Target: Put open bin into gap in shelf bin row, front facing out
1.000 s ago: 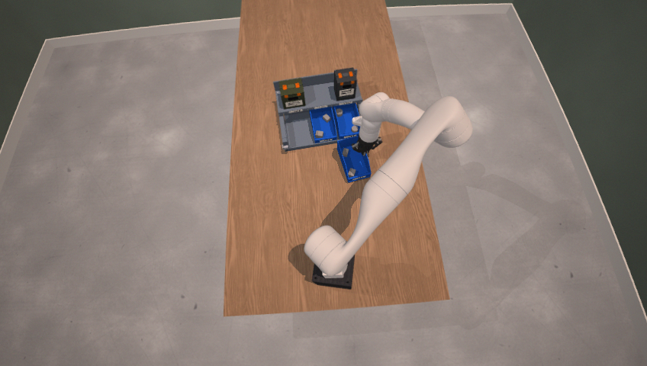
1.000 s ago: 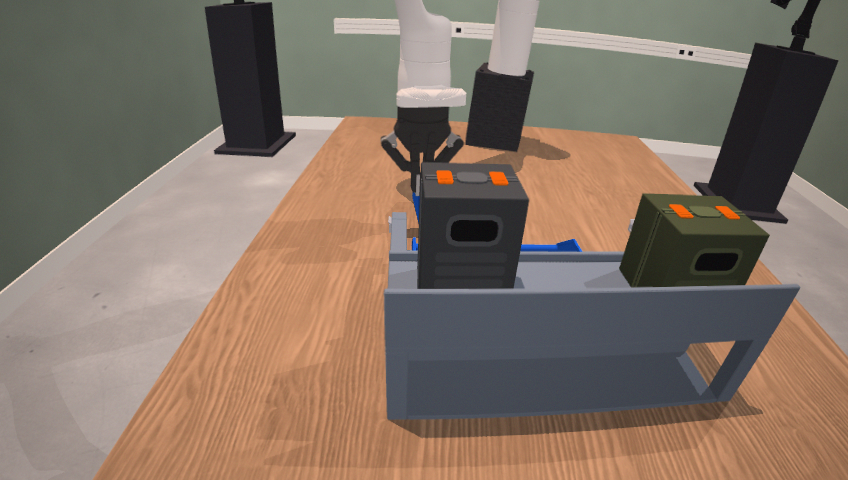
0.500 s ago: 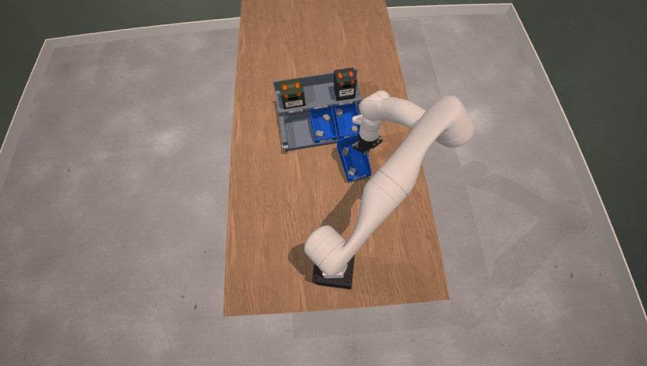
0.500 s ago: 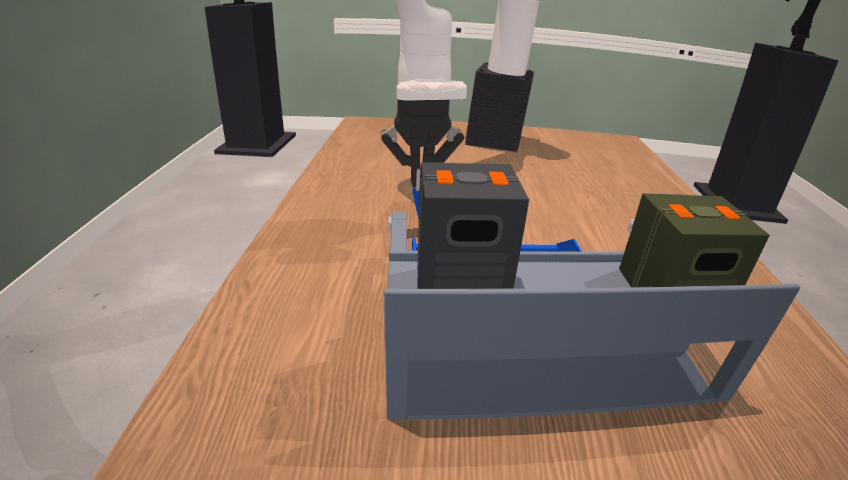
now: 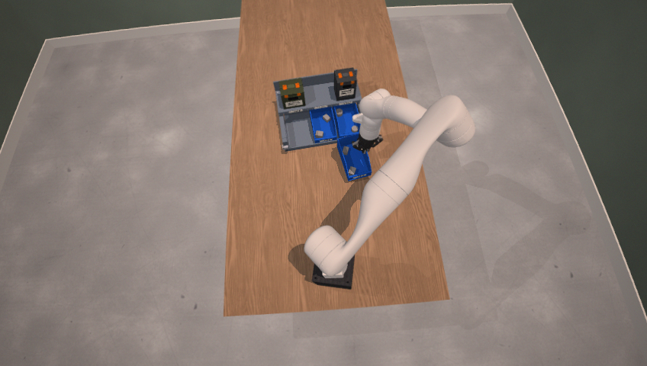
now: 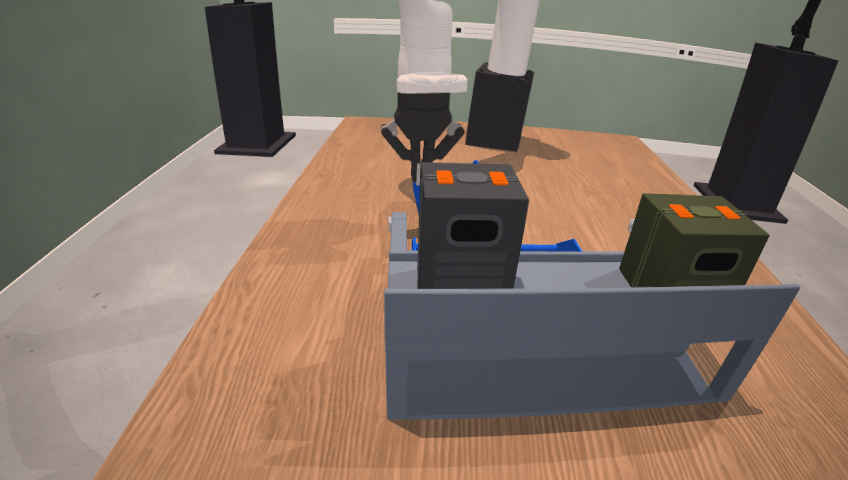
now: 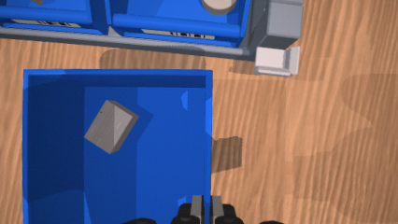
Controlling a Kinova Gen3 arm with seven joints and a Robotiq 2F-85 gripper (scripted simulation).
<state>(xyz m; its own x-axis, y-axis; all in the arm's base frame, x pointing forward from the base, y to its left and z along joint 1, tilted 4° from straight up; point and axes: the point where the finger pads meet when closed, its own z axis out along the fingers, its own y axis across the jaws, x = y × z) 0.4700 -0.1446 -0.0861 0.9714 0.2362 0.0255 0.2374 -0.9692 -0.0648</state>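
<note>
The open blue bin [image 5: 362,159] [image 7: 161,187] is in front of the shelf's right part, its labelled front toward the arm's base. It holds grey parts; one part [image 5: 346,150] [image 7: 111,127] is near its back and another part [image 5: 352,171] near its front. My gripper [image 5: 365,151] [image 7: 206,208] is shut on the bin's right side wall, which runs between the fingertips. I cannot tell whether the bin's underside touches the table. The shelf [image 5: 303,146] [image 6: 535,321] has its gap [image 5: 297,129] at the left, beside the middle bin [image 5: 323,126] and right bin [image 5: 346,124], both with parts.
A green case [image 5: 292,96] [image 6: 696,249] and a dark grey case [image 5: 346,86] [image 6: 473,249] stand on the upper board. A pale bracket [image 7: 272,62] juts from the shelf's right front corner. Another small pale piece [image 5: 284,146] is at the left front corner.
</note>
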